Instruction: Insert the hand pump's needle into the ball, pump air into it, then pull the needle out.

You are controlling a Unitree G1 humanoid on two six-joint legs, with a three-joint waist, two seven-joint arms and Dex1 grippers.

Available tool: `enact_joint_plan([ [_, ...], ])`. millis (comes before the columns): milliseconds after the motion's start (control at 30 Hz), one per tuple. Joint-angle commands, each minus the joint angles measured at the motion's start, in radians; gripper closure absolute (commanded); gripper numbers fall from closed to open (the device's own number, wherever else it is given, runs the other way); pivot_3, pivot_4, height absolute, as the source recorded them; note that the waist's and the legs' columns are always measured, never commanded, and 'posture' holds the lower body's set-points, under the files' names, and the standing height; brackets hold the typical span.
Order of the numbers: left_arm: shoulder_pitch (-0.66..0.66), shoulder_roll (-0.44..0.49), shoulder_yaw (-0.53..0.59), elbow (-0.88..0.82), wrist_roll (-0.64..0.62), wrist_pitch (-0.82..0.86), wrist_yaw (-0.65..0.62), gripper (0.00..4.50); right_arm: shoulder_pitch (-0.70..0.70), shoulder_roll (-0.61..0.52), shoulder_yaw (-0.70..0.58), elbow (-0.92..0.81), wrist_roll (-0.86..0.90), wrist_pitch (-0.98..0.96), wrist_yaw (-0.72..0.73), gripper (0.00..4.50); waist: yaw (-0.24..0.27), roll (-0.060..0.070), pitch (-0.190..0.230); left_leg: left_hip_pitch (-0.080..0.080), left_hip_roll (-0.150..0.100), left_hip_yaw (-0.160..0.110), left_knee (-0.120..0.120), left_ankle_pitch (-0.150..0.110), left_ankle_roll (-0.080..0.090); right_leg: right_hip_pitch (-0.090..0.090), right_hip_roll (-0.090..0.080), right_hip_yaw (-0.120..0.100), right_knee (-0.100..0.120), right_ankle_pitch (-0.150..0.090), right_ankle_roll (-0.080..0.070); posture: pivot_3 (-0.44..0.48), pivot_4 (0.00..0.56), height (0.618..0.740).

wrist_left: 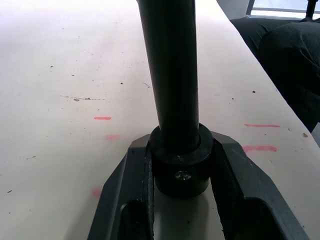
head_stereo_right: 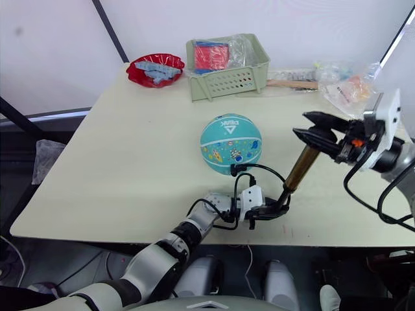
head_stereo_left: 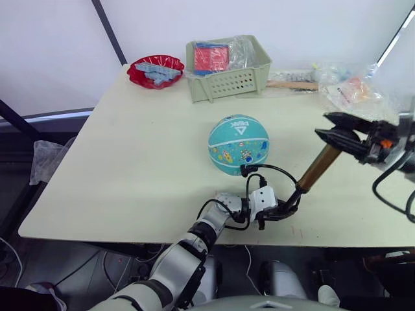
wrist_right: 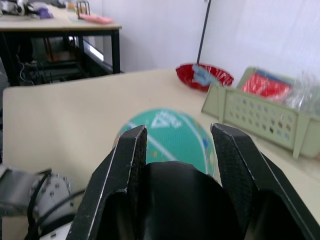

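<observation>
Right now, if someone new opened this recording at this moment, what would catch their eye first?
The teal ball in the middle of the pale table stands out first. Just in front of it, the hand pump slants up from the table, its base clamped in the left gripper near the table's front edge and its black handle held in the right gripper. A thin black hose loops from the pump's base to the ball's near side.

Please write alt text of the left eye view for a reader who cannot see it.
On a pale table, the left gripper clamps the foot of a tilted gold hand pump, whose handle the right gripper holds. Its hose meets the teal ball.
</observation>
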Motion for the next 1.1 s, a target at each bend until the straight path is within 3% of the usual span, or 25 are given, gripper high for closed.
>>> enact_joint_plan([
  [33,0.046,0.031,-0.042,0.083,0.069,0.042,-0.007,3.47,-0.074,-0.041,-0.101,-0.005,0.061,0.011,-0.025,2.96,0.0,0.001,0.0,0.0,0.0,0.0,0.0,0.0,0.0,0.0,0.0,0.0,0.0,0.0,0.0,0.0,0.15,0.738],
  [300,0.047,0.034,-0.041,0.082,0.067,0.041,-0.012,3.47,-0.099,-0.037,-0.113,-0.018,0.109,0.041,-0.06,2.96,0.0,0.001,0.0,0.0,0.0,0.0,0.0,0.0,0.0,0.0,0.0,0.0,0.0,0.0,0.0,0.0,0.15,0.738],
  [700,0.045,0.038,-0.041,0.08,0.069,0.041,-0.01,3.47,0.202,0.082,0.046,0.0,-0.146,-0.161,0.022,2.96,-0.001,-0.007,-0.006,0.002,0.001,0.0,0.0,0.0,0.0,0.001,0.002,0.0,0.0,0.0,0.0,0.0,0.15,0.738],
  [1100,0.047,0.034,-0.04,0.077,0.07,0.044,-0.008,3.47,0.338,0.2,0.24,0.103,-0.339,-0.348,0.056,2.96,-0.003,-0.014,-0.012,0.002,0.001,-0.001,0.0,0.0,0.0,0.001,0.002,0.0,0.0,0.0,0.0,0.0,0.15,0.738],
])
